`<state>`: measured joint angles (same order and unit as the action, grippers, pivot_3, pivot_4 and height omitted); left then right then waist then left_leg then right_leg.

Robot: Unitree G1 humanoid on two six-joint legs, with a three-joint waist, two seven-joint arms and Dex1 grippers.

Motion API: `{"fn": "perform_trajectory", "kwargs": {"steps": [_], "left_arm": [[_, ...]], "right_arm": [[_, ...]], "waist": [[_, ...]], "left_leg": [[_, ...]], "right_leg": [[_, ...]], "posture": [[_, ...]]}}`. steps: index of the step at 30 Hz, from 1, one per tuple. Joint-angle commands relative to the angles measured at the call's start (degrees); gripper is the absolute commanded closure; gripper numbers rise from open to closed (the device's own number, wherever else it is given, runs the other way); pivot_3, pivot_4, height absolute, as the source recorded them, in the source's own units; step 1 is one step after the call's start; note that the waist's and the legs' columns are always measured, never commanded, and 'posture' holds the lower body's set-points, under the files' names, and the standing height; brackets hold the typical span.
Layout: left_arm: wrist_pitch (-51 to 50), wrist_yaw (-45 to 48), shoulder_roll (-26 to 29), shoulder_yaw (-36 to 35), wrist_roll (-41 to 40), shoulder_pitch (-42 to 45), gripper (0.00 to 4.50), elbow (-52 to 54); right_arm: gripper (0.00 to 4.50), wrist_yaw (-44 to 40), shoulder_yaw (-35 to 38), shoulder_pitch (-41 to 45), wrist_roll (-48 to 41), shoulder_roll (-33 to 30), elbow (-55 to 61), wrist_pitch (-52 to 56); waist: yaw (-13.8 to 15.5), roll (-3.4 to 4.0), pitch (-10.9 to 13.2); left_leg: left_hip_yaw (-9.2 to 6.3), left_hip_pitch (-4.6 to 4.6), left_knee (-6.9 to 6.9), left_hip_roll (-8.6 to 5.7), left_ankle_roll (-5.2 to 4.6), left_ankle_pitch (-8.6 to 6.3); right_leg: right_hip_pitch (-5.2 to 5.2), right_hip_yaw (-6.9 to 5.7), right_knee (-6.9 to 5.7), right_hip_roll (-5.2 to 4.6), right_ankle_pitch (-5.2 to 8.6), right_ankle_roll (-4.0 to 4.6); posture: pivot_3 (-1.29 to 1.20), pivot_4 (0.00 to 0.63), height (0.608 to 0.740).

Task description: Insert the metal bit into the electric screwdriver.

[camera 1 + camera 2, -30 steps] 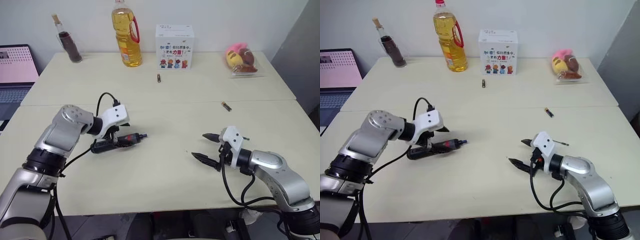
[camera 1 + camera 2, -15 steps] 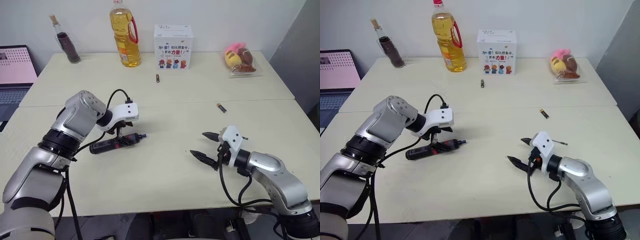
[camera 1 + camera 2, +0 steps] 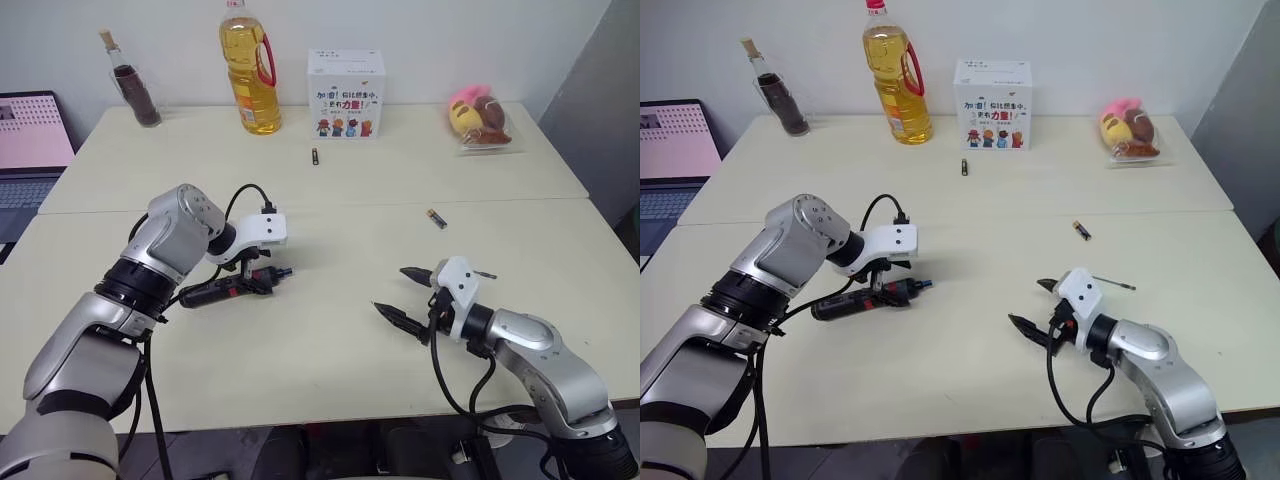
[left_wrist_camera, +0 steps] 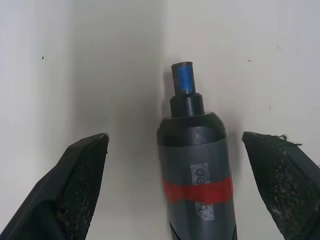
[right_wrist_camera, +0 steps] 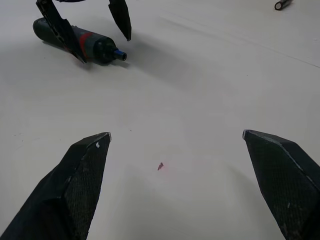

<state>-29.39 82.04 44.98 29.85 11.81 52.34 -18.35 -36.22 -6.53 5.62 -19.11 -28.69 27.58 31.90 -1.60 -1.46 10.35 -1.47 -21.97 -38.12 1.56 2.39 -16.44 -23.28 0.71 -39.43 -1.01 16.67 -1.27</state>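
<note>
The electric screwdriver [image 3: 232,288], black with a red band, lies flat on the table with its blue-tipped nose [image 4: 182,77] toward the table's middle. My left gripper [image 3: 247,282] points steeply down over it, open. Its fingers [image 4: 82,170] straddle the body just behind the nose without touching it. The right wrist view shows the same tool [image 5: 82,40] between those fingers. My right gripper [image 3: 391,290] hovers low over bare table to the right, open and empty. The metal bit [image 3: 1112,284], a thin dark rod, lies on the table just behind the right wrist.
Two short batteries [image 3: 316,156] [image 3: 435,218] lie on the table. Along the back edge stand a dark bottle [image 3: 130,85], an oil bottle [image 3: 248,70], a white box [image 3: 346,95] and a bagged plush toy [image 3: 480,120]. A laptop [image 3: 30,140] sits at the far left.
My left gripper has tipped further downward and rolled, shifting slightly right over the screwdriver, with its elbow raised. The screwdriver and the right gripper have stayed put.
</note>
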Motion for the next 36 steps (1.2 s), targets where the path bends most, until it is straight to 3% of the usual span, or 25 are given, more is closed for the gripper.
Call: {"fn": "perform_trajectory", "kwargs": {"steps": [1,20,24,34,36], "left_arm": [[-2.87,-1.80,-0.01,0.41,2.63,-1.10,0.00,2.68],[-5.07,-5.14,-5.16,0.51,5.02,-3.31,0.00,1.43],[-5.45,-4.17,-4.50,0.38,5.15,-4.09,0.64,2.63],[-6.06,-3.53,-4.16,-0.40,5.26,-4.01,2.75,3.34],[-6.16,-3.38,-3.79,-0.65,5.12,-4.12,2.85,3.69]], "right_arm": [[0.03,-0.30,0.05,0.54,-0.19,0.13,1.09,-1.23],[0.03,-0.22,-0.83,1.27,-0.04,0.76,0.42,-1.43],[0.00,-0.32,-0.65,1.17,-0.13,0.55,0.43,-1.47],[0.00,-0.37,-0.89,1.52,-0.08,0.61,-0.14,-1.77],[0.00,-0.52,-0.76,1.57,-0.10,0.46,-0.33,-1.88]], "waist": [[0.00,0.00,0.00],[1.23,0.33,-0.37],[1.47,0.34,-0.37],[1.44,0.36,-0.39],[1.43,0.36,-0.39]], "left_leg": [[0.00,0.00,0.00,0.00,0.00,0.00],[0.02,0.11,-0.39,-0.10,-0.02,0.00],[0.03,0.07,-0.59,-0.10,-0.03,0.00],[0.03,0.08,-0.64,-0.09,-0.03,0.00],[0.03,0.08,-0.64,-0.09,-0.03,0.00]], "right_leg": [[0.00,0.00,0.00,0.00,0.00,0.00],[0.11,0.04,-0.39,-0.04,0.01,-0.01],[0.12,0.01,-0.51,-0.04,0.01,-0.01],[0.14,-0.02,-0.56,-0.02,0.01,-0.01],[0.14,-0.01,-0.56,-0.02,0.01,-0.01]], "posture": [[0.00,0.150,0.740],[0.00,0.150,0.740],[0.00,0.150,0.740],[0.00,0.150,0.740],[0.00,0.150,0.740]]}}
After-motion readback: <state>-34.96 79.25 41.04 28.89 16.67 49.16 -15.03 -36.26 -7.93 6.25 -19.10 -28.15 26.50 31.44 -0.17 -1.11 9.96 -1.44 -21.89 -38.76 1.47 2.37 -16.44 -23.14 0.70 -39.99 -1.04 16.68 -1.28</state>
